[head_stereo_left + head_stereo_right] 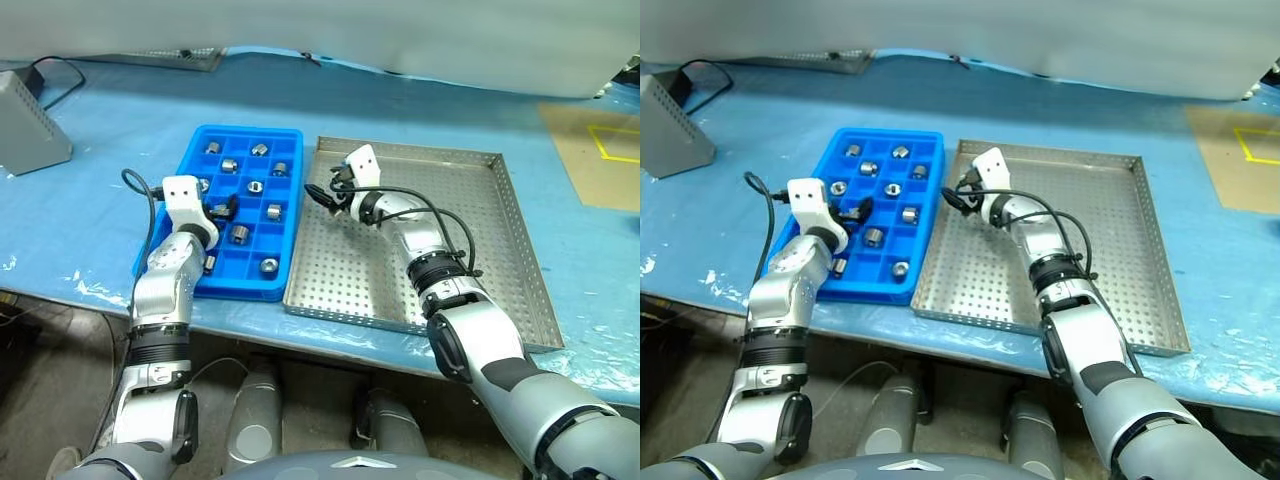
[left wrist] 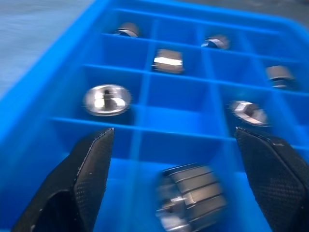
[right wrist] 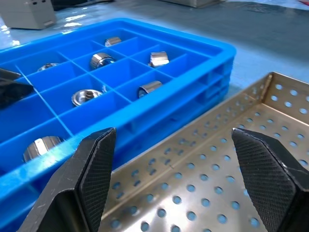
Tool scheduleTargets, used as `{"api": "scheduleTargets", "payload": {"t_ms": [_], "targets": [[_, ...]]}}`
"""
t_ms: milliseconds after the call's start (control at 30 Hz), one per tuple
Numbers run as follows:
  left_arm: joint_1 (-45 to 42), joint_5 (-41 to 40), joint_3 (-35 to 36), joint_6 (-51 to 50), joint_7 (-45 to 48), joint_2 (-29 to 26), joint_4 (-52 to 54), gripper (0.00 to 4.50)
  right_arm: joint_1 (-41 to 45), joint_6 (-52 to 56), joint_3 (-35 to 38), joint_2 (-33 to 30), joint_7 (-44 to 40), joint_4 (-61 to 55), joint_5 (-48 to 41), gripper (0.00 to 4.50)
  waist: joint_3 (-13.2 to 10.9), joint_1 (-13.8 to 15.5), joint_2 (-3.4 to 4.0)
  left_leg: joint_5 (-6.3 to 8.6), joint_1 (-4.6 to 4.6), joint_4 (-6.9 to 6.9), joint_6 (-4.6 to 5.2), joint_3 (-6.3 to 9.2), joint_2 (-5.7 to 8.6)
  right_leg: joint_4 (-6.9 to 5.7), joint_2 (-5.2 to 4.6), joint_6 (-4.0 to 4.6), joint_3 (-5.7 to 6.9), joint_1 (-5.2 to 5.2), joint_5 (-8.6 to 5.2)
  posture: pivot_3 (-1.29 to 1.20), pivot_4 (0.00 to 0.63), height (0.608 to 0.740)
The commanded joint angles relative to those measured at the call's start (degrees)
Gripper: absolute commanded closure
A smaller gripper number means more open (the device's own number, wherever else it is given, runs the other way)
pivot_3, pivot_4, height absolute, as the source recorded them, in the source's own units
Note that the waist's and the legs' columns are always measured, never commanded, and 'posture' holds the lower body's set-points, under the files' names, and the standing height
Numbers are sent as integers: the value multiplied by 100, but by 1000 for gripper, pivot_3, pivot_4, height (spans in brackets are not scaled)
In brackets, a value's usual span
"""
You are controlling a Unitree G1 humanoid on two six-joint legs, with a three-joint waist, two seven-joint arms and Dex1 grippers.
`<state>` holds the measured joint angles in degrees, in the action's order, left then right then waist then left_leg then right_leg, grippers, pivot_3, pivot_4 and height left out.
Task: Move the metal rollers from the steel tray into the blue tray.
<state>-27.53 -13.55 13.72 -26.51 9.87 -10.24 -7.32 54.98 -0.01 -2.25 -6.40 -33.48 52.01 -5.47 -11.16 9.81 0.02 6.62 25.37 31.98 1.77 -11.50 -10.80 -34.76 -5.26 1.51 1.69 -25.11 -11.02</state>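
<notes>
Blue-sheeted bench (image 1: 90,230): steel tray (image 1: 500,250) bare of metal rollers (image 1: 240,234), all in blue tray (image 1: 290,140) compartments. Left tool (image 1: 222,209) wide above them; right tool (image 1: 338,186) wide, empty. Transfer apparently complete.

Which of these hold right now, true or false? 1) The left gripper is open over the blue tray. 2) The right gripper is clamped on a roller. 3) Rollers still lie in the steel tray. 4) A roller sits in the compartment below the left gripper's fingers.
1) True: the left gripper is open over the blue tray.
2) False: the right gripper is open with nothing between its fingers, above the steel tray near its edge by the blue tray.
3) False: the visible perforated floor holds none; the metal rollers sit in the blue tray's compartments.
4) True: one roller lies below, between the open fingers.
</notes>
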Motion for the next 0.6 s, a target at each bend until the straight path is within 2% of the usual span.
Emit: {"api": "scheduleTargets", "payload": {"t_ms": [33, 300, 600], "targets": [[-325, -319, 35, 294, 409, -134, 242, 483, 26, -115, 56, 18, 30, -292, -6, 531, 0, 37, 0, 0, 2, 0, 0, 1, 0, 0, 0, 0, 2, -1, 0, 248, 150, 740], [-461, -713, 463, 636, 670, -565, 381, 483, -178, 245, 266, 243, -167, -639, -370, 531, 0, 20, -1, -1, -9, -10, -1, 3, -3, -1, 5, 0, -1, -3, 0, 398, 150, 740], [319, -448, 131, 963, 409, -447, 1284, 483, 600, -69, 547, 603, -79, 281, -429, 531, 0, 215, 0, -2, 11, -21, -3, 8, -9, -2, 8, 11, 10, -23, -10, 625, 150, 740]]}}
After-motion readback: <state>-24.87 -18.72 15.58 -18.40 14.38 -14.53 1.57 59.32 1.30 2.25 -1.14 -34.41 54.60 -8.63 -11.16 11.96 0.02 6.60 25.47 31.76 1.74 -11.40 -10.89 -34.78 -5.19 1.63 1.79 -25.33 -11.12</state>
